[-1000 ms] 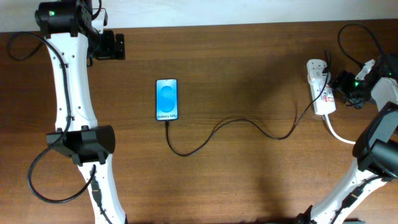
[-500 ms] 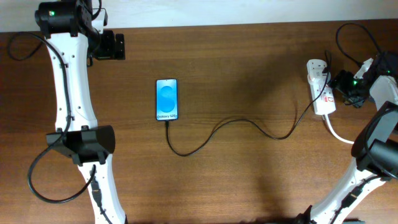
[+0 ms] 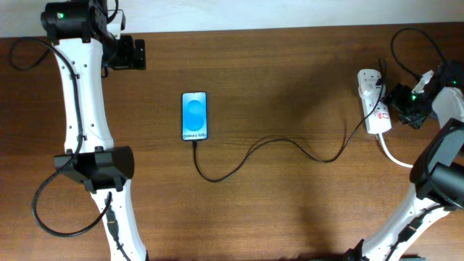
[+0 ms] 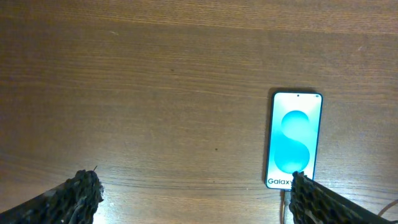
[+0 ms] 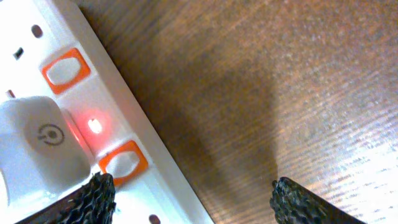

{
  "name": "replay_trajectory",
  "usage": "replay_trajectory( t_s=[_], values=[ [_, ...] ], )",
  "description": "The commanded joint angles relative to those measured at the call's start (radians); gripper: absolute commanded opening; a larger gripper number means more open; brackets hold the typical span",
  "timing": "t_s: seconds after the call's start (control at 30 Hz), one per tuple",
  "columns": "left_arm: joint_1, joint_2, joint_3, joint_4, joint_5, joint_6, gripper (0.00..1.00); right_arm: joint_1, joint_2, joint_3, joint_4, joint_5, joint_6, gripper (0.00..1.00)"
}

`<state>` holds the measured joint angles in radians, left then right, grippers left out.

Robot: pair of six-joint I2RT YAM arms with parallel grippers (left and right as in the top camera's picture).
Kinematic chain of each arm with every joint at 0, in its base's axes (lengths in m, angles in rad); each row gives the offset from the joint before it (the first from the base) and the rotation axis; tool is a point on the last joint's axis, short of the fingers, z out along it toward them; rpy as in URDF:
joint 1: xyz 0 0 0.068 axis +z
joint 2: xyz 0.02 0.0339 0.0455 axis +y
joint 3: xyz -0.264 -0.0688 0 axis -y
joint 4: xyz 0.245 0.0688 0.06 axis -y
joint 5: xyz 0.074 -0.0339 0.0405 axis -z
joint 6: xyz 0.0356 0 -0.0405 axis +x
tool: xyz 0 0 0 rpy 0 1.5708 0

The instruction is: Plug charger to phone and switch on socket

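The right arm bends in over the table's end. Its right gripper (image 3: 403,102) is spread wide and empty, with the socket (image 5: 68,93) just under one fingertip and a red lamp (image 5: 94,126) glowing there. The left gripper (image 4: 199,199), also wide open and empty, hangs to the left of the phone (image 4: 294,140), which lies ahead near one finger. The charger (image 3: 290,145) meets the phone's near edge.

One phone (image 3: 194,116), one charger (image 3: 275,143) and one socket (image 3: 374,105) share one wooden table (image 3: 290,72). Two robot arms attend: left arm (image 3: 78,109), right arm (image 3: 437,170). The socket shows two orange switches (image 5: 65,70) (image 5: 123,163) and one red lamp (image 5: 94,126).
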<state>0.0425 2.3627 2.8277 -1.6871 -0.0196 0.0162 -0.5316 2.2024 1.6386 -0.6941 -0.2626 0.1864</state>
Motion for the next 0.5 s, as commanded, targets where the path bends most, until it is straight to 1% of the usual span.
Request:
replay_trajectory(
  t_s=[0.0, 0.1, 0.33, 0.47],
  values=[
    [0.006, -0.001, 0.004, -0.001, -0.011, 0.015, 0.99, -0.039, -0.078, 0.046, -0.021, 0.013, 0.012, 0.87],
    [0.006, -0.001, 0.004, -0.001, -0.011, 0.015, 0.99, -0.06, -0.152, 0.062, -0.037, 0.013, 0.013, 0.89],
    [0.006, -0.001, 0.004, -0.001, -0.011, 0.015, 0.99, -0.057, -0.359, 0.062, -0.116, -0.003, 0.012, 0.9],
    [0.006, -0.001, 0.004, -0.001, -0.011, 0.015, 0.99, -0.056, -0.544, 0.062, -0.187, -0.156, -0.053, 0.91]
  ],
)
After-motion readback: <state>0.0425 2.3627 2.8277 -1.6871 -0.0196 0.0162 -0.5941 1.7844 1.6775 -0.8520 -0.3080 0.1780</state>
